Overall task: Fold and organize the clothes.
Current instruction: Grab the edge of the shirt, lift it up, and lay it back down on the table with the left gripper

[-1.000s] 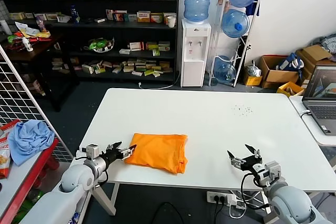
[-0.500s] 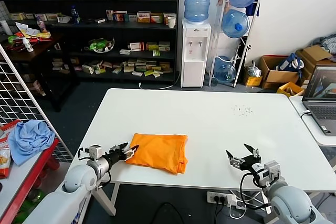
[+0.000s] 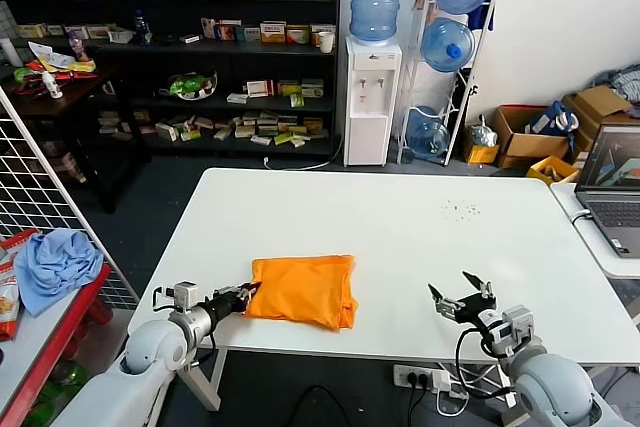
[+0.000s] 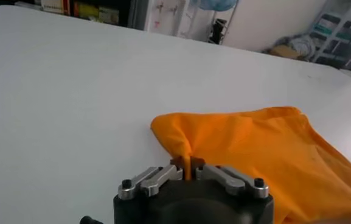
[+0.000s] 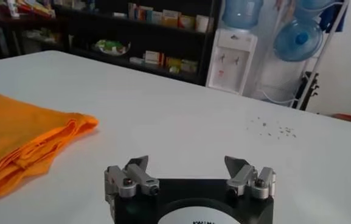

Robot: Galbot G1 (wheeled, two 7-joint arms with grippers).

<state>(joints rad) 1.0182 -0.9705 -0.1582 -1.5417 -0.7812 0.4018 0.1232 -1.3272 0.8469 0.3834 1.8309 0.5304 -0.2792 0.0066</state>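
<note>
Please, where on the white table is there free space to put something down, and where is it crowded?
The table is bare across its far half, save small specks, and between the orange T-shirt and the open right gripper. The near left edge is crowded: the left gripper pinches the shirt's corner there.

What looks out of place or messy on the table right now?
Small dark specks lie scattered on the white table, far right of the folded orange T-shirt. The shirt sits slightly askew, its corner pinched by the left gripper.
</note>
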